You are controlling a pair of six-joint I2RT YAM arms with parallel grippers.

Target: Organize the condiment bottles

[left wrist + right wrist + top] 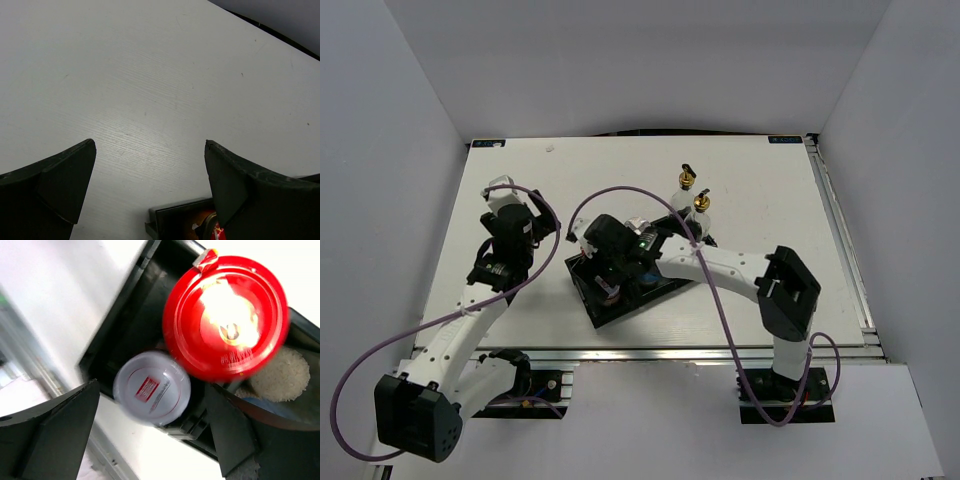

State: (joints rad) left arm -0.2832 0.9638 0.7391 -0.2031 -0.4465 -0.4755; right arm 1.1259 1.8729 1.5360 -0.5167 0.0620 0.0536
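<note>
**Both my grippers wide, the right one above the tray**

My right gripper (150,389) hangs over the black tray (125,305) with its fingers (55,430) spread wide, and it holds nothing. Directly under it, inside the tray, stands a white-capped shaker (151,388). I see a small gap between its cap and each of my fingers. Just beside this shaker, also inside the tray, stands the red-lidded jar (225,315). The edge of its lid overlaps the white cap in my wrist view. On the other side of the jar there is a pale grainy patch (280,375) in the tray, and I cannot tell what it is. The picture is a little blurred, so I also cannot tell which compartment each thing is in.

My left gripper (150,145) is also wide and holds nothing. It hangs over the bare white table (150,75), to the left of the tray and apart from it.

Outside the tray, just beyond its far right corner, 1 tall glass bottle (685,192) with a gold spout stands upright on the table. The other glass bottle (700,215) stands just beside it, closer to the tray.
</note>
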